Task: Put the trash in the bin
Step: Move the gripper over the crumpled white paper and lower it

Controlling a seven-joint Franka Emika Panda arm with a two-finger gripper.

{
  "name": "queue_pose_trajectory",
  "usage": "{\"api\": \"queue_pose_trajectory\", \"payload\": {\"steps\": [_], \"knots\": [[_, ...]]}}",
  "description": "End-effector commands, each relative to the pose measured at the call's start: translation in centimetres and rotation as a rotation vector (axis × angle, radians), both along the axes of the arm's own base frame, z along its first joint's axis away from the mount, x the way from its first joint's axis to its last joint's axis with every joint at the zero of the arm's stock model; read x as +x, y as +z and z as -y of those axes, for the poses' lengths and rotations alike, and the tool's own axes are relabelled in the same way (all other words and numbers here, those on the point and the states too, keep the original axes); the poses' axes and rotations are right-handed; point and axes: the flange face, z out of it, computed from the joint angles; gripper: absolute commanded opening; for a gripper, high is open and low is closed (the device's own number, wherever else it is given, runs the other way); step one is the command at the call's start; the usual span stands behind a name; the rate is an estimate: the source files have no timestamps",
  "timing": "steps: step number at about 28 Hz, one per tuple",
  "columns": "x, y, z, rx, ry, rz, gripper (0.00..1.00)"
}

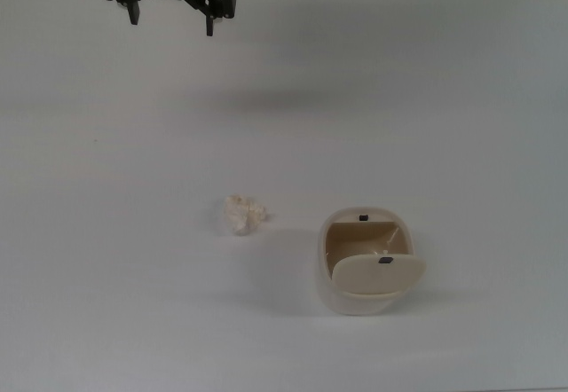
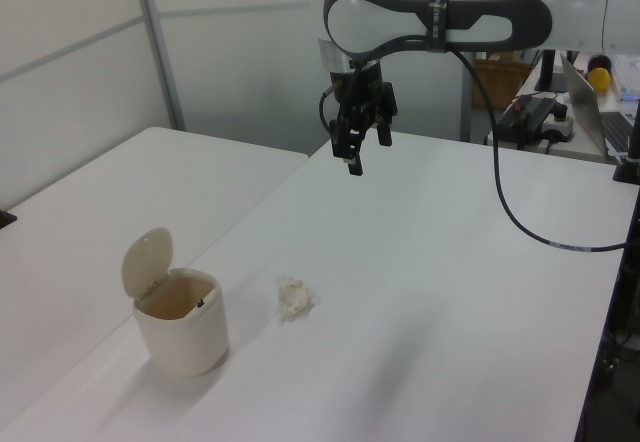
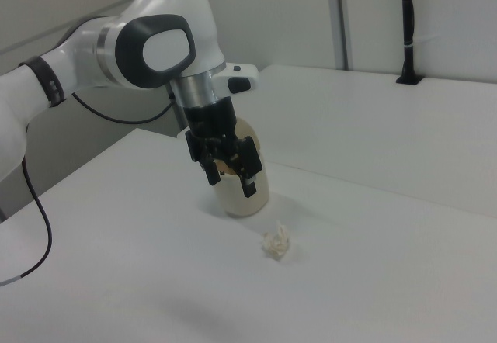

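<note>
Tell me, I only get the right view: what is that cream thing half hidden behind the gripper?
Observer: A small bin. The left view shows its lid swung up and open.
Operator: Is the gripper touching it?
Observer: No. In the top view the gripper is at the picture's upper edge, well apart from the bin.
Operator: Anything inside it?
Observer: No. The top view shows a bare tan inside; the trash lies outside, to the top view's left of the bin.
</note>
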Motion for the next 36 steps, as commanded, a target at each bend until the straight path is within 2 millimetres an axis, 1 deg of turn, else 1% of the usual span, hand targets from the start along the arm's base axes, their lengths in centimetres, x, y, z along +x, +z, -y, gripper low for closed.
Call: {"api": "queue_pose_trajectory", "payload": {"steps": [1,3,6,7,11,12,13,18,19,21,24,25,29,30,31,32,34,36], "knots": [[-0.1,-0.8,-0.9,0.04,0.061,-0.032,1.0],[0.3,-1.6,-0.9,0.051,0.068,-0.04,1.0],[1.3,-3.3,-0.5,0.05,0.064,-0.048,1.0],[2.0,-4.5,-0.3,0.05,0.063,-0.051,1.0],[3.3,-6.9,-0.6,0.04,0.131,-0.062,1.0],[3.6,-7.6,-0.8,0.042,0.164,-0.07,1.0],[4.2,-8.9,-1.0,0.046,0.236,-0.081,1.0],[5.8,-12.0,-1.1,0.061,0.35,-0.081,1.0],[6.4,-13.5,-1.2,0.061,0.373,-0.076,1.0],[7.0,-14.8,-1.4,0.057,0.393,-0.061,1.0],[8.1,-17.4,-1.7,0.05,0.412,-0.039,1.0],[8.8,-18.9,-2.0,0.047,0.417,-0.017,1.0],[10.1,-21.0,-2.5,0.054,0.412,0.036,1.0],[10.6,-22.0,-2.8,0.061,0.41,0.052,0.95],[10.7,-22.6,-2.9,0.061,0.411,0.055,0.89],[10.9,-23.0,-2.9,0.061,0.411,0.062,0.86],[11.2,-23.9,-3.1,0.068,0.408,0.071,0.86],[11.5,-24.3,-3.2,0.082,0.399,0.094,0.74]]}}
